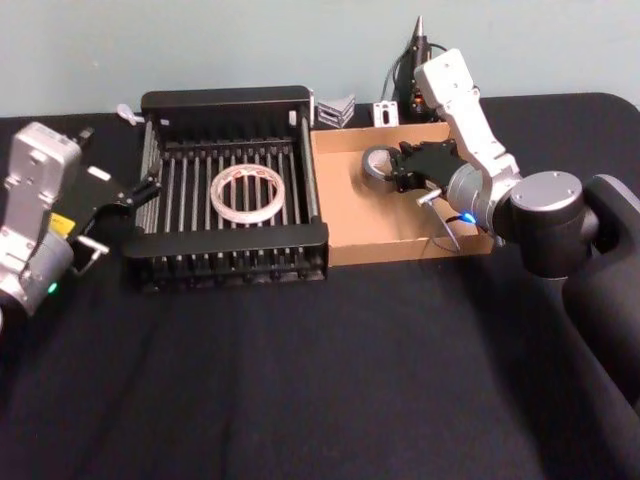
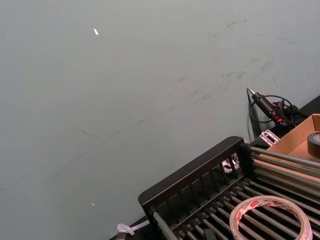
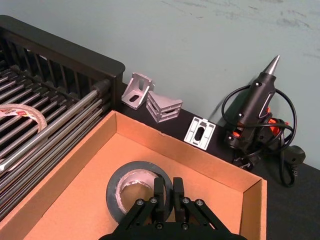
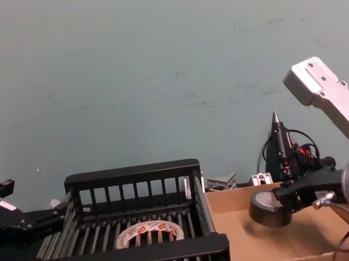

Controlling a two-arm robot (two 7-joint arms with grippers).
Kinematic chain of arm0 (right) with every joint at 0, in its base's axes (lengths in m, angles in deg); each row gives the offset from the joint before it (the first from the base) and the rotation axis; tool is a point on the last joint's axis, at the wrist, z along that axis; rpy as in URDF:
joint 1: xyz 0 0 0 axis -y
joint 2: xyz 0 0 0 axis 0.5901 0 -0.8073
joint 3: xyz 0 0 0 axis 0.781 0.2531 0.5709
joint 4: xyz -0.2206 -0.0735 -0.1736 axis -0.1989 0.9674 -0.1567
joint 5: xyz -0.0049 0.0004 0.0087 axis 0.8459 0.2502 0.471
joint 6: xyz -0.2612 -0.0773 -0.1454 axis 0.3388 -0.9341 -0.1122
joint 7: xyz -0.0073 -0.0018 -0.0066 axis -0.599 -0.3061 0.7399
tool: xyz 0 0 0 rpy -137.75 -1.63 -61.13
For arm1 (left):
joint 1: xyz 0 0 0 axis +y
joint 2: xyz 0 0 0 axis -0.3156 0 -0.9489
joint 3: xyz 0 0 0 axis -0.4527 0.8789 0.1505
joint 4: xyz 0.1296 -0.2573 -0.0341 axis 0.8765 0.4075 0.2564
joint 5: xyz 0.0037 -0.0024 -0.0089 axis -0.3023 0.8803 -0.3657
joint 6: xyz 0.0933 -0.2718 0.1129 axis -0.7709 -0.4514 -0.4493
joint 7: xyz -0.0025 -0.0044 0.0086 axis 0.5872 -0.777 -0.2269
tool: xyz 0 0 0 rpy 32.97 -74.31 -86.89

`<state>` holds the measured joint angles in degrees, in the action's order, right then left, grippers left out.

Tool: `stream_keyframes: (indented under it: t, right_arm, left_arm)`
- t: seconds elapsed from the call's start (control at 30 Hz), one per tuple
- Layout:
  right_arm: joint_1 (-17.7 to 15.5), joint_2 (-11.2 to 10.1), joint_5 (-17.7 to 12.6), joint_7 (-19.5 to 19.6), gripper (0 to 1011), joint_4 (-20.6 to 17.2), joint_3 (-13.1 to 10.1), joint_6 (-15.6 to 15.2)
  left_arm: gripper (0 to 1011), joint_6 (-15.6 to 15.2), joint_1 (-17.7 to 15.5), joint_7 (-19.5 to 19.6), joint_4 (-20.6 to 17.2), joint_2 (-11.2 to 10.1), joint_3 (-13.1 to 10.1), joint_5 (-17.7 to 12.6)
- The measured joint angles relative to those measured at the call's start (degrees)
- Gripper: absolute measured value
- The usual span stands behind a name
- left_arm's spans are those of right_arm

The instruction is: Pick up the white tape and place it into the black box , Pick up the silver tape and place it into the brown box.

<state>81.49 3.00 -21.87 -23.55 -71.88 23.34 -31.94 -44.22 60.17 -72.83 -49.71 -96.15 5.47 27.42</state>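
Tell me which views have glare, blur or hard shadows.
Head view: soft, slightly blurred, and the white tape looks washed out. Right wrist view: sharpest, with even light on the silver tape. Chest view: dim and flat, no hard shadows.

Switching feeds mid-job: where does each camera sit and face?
Head: high, looking down; both arms, black box, brown box.
Left wrist: faces the wall, white tape.
Right wrist: over the brown box; right gripper shut on silver tape.
Chest: low, forward; right gripper holds the silver tape raised.
Shared: all show the white tape in the black box.
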Motion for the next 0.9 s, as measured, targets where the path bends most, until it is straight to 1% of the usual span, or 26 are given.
stream_keyframes:
  t: [0.13, 0.2, 0.23, 0.3, 0.37, 0.5, 0.57, 0.63, 0.67, 0.7, 0.8, 0.9]
  right_arm:
    - [-0.05, -0.04, -0.08, -0.02, 119, -0.14, -0.03, 0.00]
    - [-0.07, -0.05, -0.11, -0.03, 146, -0.17, -0.04, 0.00]
    - [-0.08, -0.06, -0.16, -0.03, 200, -0.20, -0.05, 0.00]
    - [-0.09, -0.07, -0.21, -0.03, 229, -0.23, -0.06, 0.00]
    - [-0.10, -0.07, -0.25, -0.05, 314, -0.28, -0.07, 0.01]
    - [-0.12, -0.10, -0.31, -0.06, 424, -0.33, -0.09, 0.00]
    - [-0.13, -0.11, -0.33, -0.07, 510, -0.35, -0.09, 0.00]
    - [-0.14, -0.12, -0.35, -0.08, 550, -0.36, -0.10, -0.01]
    - [-0.14, -0.12, -0.36, -0.08, 615, -0.36, -0.10, -0.01]
    - [-0.15, -0.13, -0.37, -0.09, 615, -0.37, -0.10, -0.02]
    - [-0.16, -0.14, -0.39, -0.10, 733, -0.39, -0.10, -0.04]
    - [-0.17, -0.14, -0.40, -0.10, 790, -0.41, -0.10, -0.04]
  left_arm:
    - [1001, 0.00, 0.00, 0.00, 0.00, 0.00, 0.00, 0.00]
    - [1001, 0.00, 0.00, 0.00, 0.00, 0.00, 0.00, 0.00]
    - [1001, 0.00, 0.00, 0.00, 0.00, 0.00, 0.00, 0.00]
    - [1001, 0.00, 0.00, 0.00, 0.00, 0.00, 0.00, 0.00]
    - [1001, 0.00, 0.00, 0.00, 0.00, 0.00, 0.00, 0.00]
    - [1001, 0.00, 0.00, 0.00, 0.00, 0.00, 0.00, 0.00]
    - [1001, 0.00, 0.00, 0.00, 0.00, 0.00, 0.00, 0.00]
    - [1001, 0.00, 0.00, 0.00, 0.00, 0.00, 0.00, 0.00]
    - [1001, 0.00, 0.00, 0.00, 0.00, 0.00, 0.00, 0.00]
    - [1001, 0.00, 0.00, 0.00, 0.00, 0.00, 0.00, 0.00]
    - [1001, 0.00, 0.00, 0.00, 0.00, 0.00, 0.00, 0.00]
    - [1001, 0.00, 0.00, 0.00, 0.00, 0.00, 0.00, 0.00]
